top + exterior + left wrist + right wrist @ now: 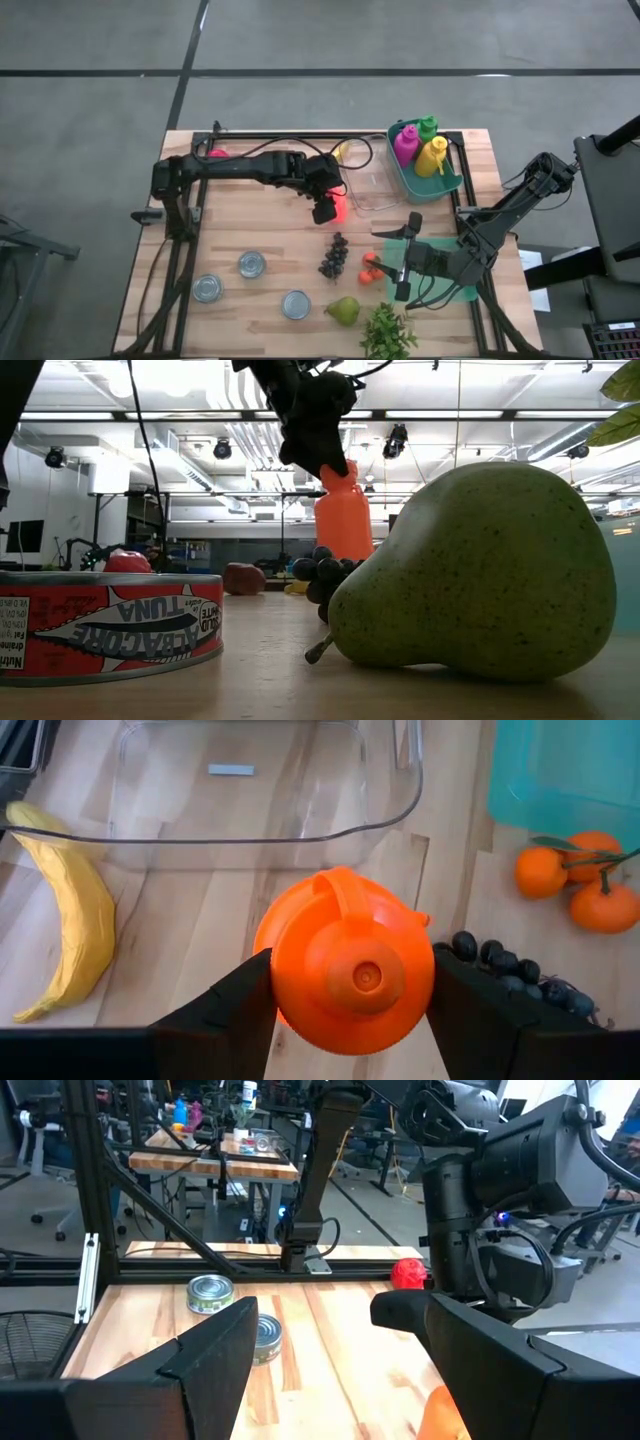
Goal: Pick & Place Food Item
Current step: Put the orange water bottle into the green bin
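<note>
From above, your left gripper [327, 209] hides most of the orange bottle [345, 960] clamped between its fingers beside the clear tray [260, 800]; your right gripper [405, 257] waits spread over the green mat [465, 293].

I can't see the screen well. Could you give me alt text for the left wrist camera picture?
The left gripper clamps an orange bottle between its dark fingers above a wooden table. Beyond lie a clear plastic container, a banana, dark grapes and small oranges by a teal bin.
</note>
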Available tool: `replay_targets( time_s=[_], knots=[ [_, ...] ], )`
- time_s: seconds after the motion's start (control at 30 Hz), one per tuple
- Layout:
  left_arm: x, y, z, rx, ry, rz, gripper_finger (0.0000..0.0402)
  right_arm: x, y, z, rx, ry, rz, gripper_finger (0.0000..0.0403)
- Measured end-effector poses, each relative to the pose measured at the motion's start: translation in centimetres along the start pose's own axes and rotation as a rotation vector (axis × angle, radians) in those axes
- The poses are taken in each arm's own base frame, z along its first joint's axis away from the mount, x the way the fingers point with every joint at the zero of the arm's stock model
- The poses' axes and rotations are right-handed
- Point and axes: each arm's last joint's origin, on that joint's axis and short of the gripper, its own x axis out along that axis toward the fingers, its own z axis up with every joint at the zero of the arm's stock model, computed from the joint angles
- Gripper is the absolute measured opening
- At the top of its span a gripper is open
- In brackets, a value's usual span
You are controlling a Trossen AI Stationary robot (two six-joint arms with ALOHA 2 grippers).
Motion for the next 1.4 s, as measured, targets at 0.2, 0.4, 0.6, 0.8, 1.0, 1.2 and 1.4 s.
replay_targets(
  time_s=[0.2, 0.4, 0.6, 0.8, 1.0, 1.2, 1.4],
  knots=[
    [0.0, -0.1, 0.0, 0.005, 0.002, -0.020, 0.0224, 0.0, 0.0, 0.0, 0.001, 0.000, 0.000, 0.0285],
    [0.0, -0.1, 0.0, 0.006, 0.004, -0.026, 0.0286, 0.0, 0.0, 0.0, 0.002, 0.000, 0.000, 0.0285],
    [-0.1, -0.1, 0.0, 0.005, 0.005, -0.039, 0.0334, 0.0, 0.0, 0.0, 0.000, 0.000, 0.000, 0.0285],
    [-1.9, -0.1, 0.1, 0.005, -0.036, -0.046, 0.0343, 0.0, 0.0, 0.0, 0.000, 0.000, 0.000, 0.0285],
    [-4.2, 0.0, -0.2, 0.006, -0.047, -0.033, 0.0343, 0.0, 0.0, 0.0, 0.001, 0.000, 0.000, 0.0285],
    [-8.3, -0.9, -1.4, 0.054, -0.148, 0.000, 0.0343, 0.0, 0.0, 0.0, 0.002, 0.000, 0.000, 0.0285],
    [-11.8, -2.8, -5.8, 0.233, -0.438, -0.058, 0.0343, 0.0, 0.0, 0.0, 0.003, -0.001, 0.000, 0.0285]
  ],
)
